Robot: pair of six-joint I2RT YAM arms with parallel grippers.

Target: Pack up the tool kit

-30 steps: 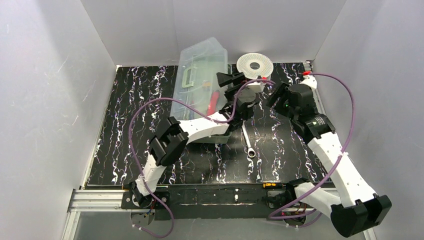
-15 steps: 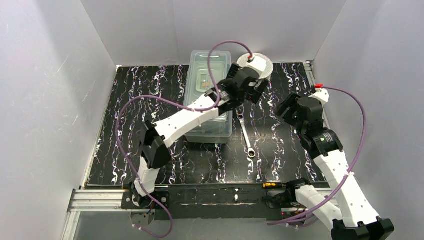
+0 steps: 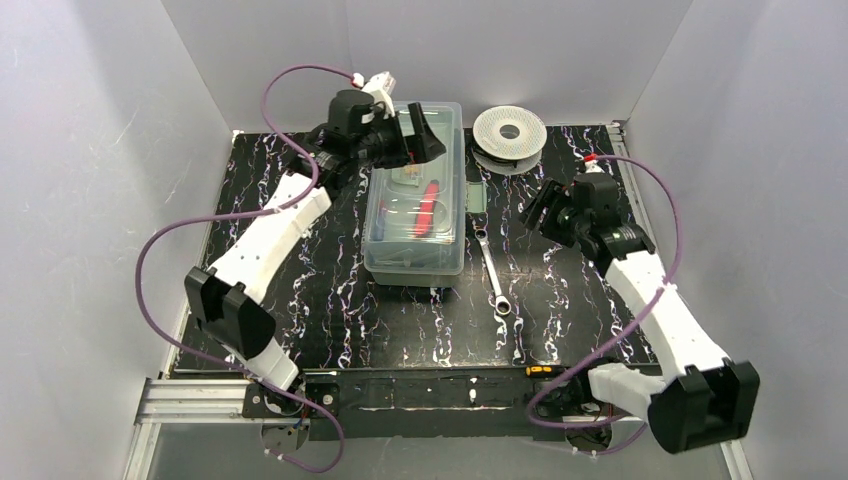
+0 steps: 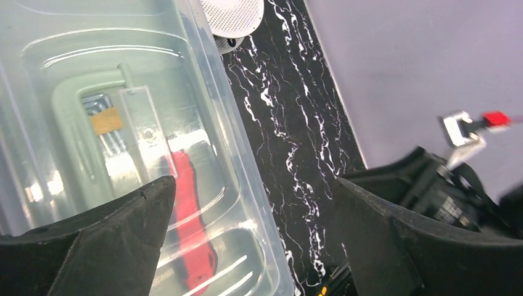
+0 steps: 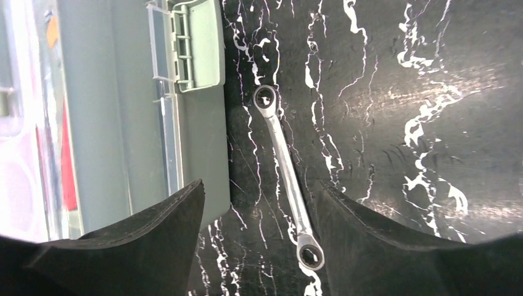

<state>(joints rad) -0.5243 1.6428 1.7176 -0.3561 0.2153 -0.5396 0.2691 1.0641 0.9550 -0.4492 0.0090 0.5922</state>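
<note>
A black, white-veined desk [image 3: 560,330] is shown from above, with the tool kit's toolbox [image 3: 412,245] laid lengthwise from the centre toward 12 o'clock. Its clear lid is closed over the pale green base, and a green latch [image 5: 197,46] is seen hanging open on its 3 o'clock side. The left gripper [image 3: 422,135] is held over the box's 12 o'clock end, jaws spread wide and nothing between them. The right gripper [image 5: 259,188] is poised at about 2 o'clock on the desk, jaws likewise spread and empty, with the ratchet wrench framed between its fingers in the wrist view but not touched. A round white spool [image 3: 509,130] is set at 1 o'clock. The ratchet wrench [image 3: 493,272] is left on the desk just beside the box, at its 3 o'clock. A red-handled tool [image 4: 191,228] is visible through the lid.
</note>
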